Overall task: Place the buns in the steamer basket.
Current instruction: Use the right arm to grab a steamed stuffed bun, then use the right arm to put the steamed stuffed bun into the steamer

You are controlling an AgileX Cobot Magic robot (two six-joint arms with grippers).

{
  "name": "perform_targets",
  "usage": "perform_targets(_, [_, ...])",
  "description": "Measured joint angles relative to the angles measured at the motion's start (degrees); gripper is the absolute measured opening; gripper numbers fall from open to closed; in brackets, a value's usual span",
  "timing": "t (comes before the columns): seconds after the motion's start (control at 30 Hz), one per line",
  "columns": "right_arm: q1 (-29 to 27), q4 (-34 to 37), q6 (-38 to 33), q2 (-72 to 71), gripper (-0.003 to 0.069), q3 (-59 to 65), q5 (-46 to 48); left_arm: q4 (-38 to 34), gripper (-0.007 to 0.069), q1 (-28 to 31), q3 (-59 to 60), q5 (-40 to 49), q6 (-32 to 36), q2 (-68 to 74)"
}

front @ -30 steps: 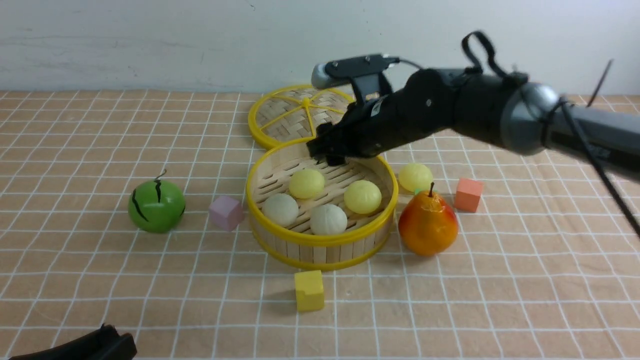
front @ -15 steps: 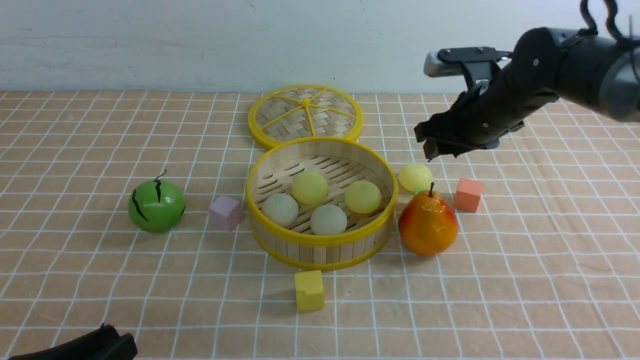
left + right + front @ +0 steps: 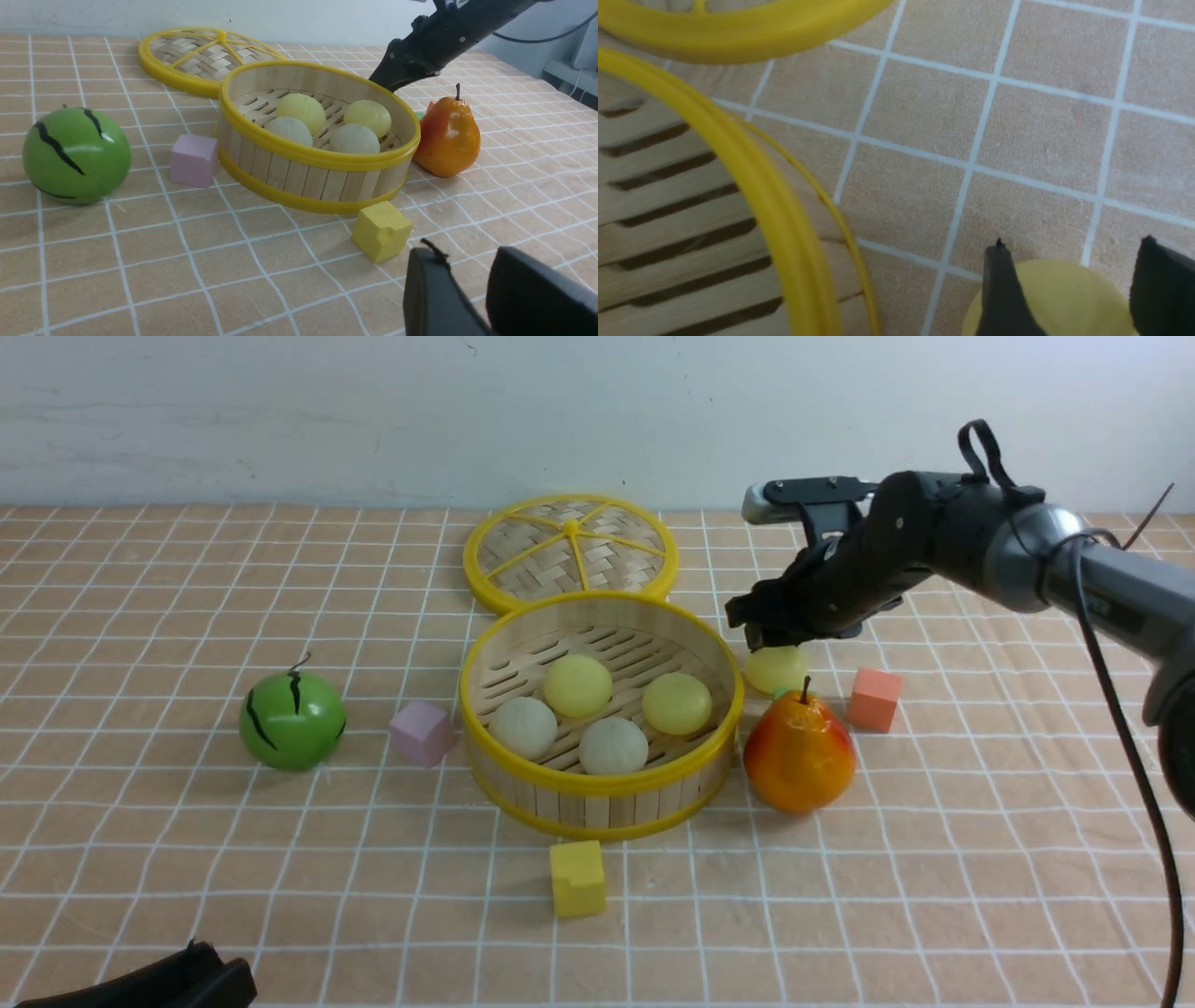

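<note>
The steamer basket (image 3: 597, 782) stands mid-table and holds two pale yellow buns (image 3: 578, 685) (image 3: 677, 703) and two off-white buns (image 3: 523, 727) (image 3: 613, 746). A third yellow bun (image 3: 777, 669) lies on the cloth just right of the basket, behind the pear. My right gripper (image 3: 770, 637) is open right above this bun. In the right wrist view its fingers (image 3: 1004, 289) straddle the bun (image 3: 1064, 303) without closing on it. My left gripper (image 3: 467, 261) is open and empty, low at the near left (image 3: 187, 980).
A flat woven lid (image 3: 571, 546) lies behind the basket. An orange-yellow pear (image 3: 799, 756) stands to its right, with an orange cube (image 3: 875, 699) beyond. A green striped ball (image 3: 292, 721) and a pink cube (image 3: 422, 732) are to its left, a yellow cube (image 3: 577, 877) in front.
My right gripper has left the back of the basket, swung up and right, then come down left over the yellow bun outside the basket. The left arm has not moved.
</note>
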Motion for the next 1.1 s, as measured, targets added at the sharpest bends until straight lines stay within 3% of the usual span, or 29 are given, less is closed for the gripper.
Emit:
perform_targets(0.23, [-0.11, -1.13, 1.34, 1.75, 0.0276, -0.75, -1.59, 0.0, 0.0188, 0.0, 0.0, 0.0, 0.0, 0.0])
perform_targets(0.37, [-0.11, -1.15, 1.37, 0.9, 0.0108, -0.75, -0.1, 0.0, 0.0196, 0.0, 0.0, 0.0, 0.0, 0.0])
perform_targets(0.5, [-0.11, -1.34, 0.48, -2.03, 0.0011, -0.69, 3.94, 0.0, 0.0199, 0.0, 0.0, 0.0, 0.0, 0.0])
perform_targets(0.67, [0.42, 0.08, -1.65, -10.0, 0.0006, -0.65, 11.26, 0.0, 0.0203, 0.0, 0.0, 0.0, 0.0, 0.0])
perform_targets(0.8, [3.38, 5.97, -5.99, -15.35, 0.0006, -0.7, 15.0, 0.0, 0.0208, 0.0, 0.0, 0.0, 0.0, 0.0])
perform_targets(1.1, [11.4, 9.48, -8.35, -11.56, 0.0011, -0.7, 4.75, 0.0, 0.0216, 0.0, 0.0, 0.0, 0.0, 0.0])
